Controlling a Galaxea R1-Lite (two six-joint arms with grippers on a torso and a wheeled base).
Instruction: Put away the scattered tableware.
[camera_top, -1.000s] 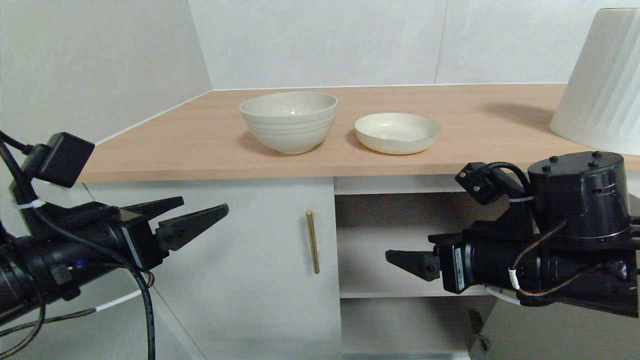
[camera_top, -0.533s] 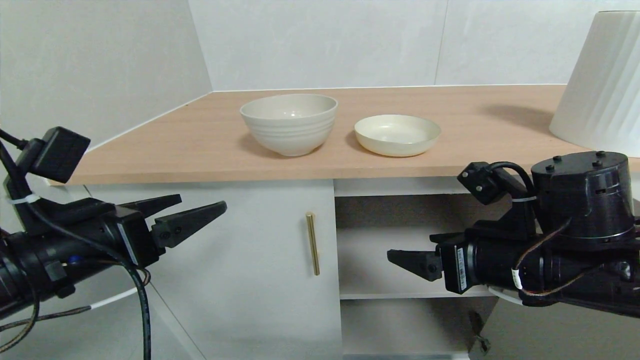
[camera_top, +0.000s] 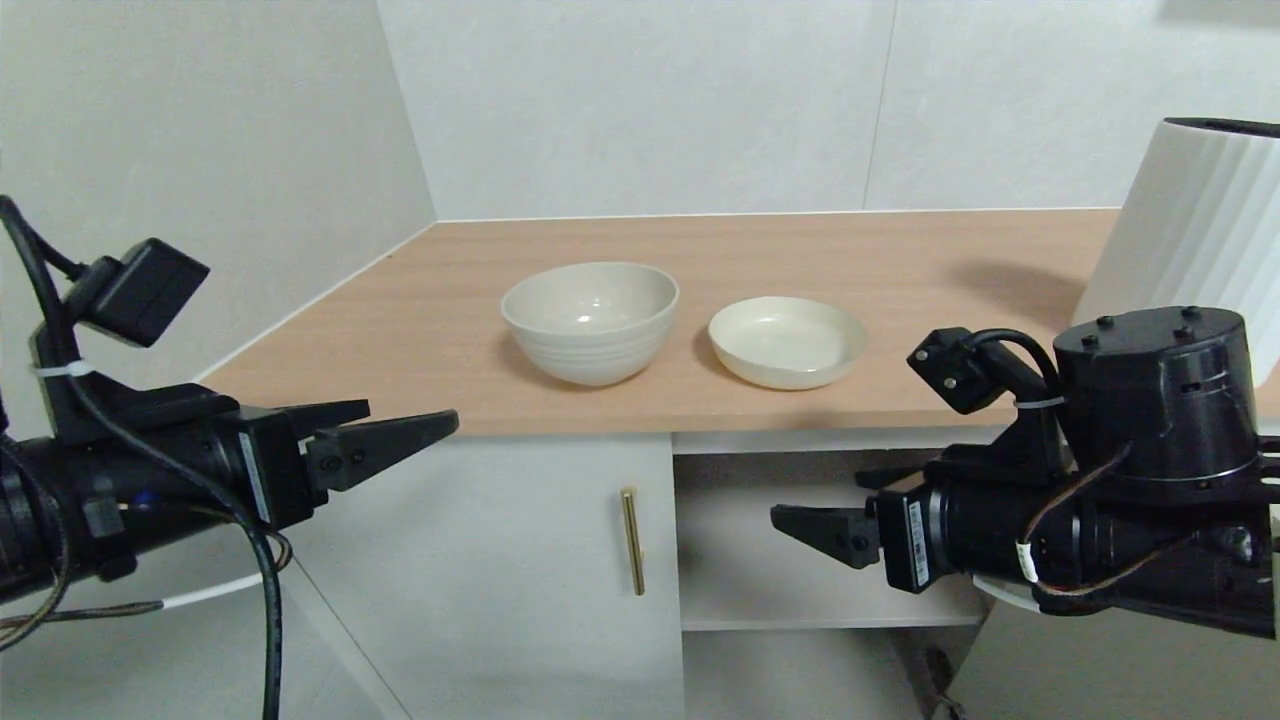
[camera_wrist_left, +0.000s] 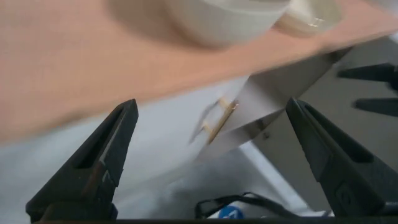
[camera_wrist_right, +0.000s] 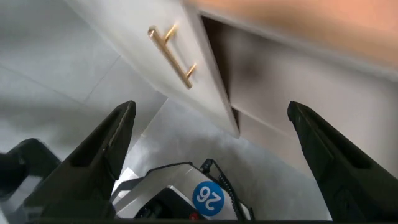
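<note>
Hanging before the white cabinet door (camera_top: 500, 560) with its jaws wide apart and nothing between them, the left gripper (camera_top: 410, 415) is about level with the counter (camera_top: 440, 300) edge. The right gripper (camera_top: 815, 500), also spread wide and empty, is in front of the open compartment (camera_top: 780, 600), to the right of the brass handle (camera_top: 632, 540). On the counter the deep bowl (camera_top: 590, 320) and the shallow bowl (camera_top: 787, 340) stand upright, just beside each other without touching, and a white lampshade (camera_top: 1190, 230) stands farther right.

Soft, even light leaves faint shadows beneath bowl (camera_top: 590, 322) and dish (camera_top: 787, 342) on countertop (camera_top: 450, 300).
</note>
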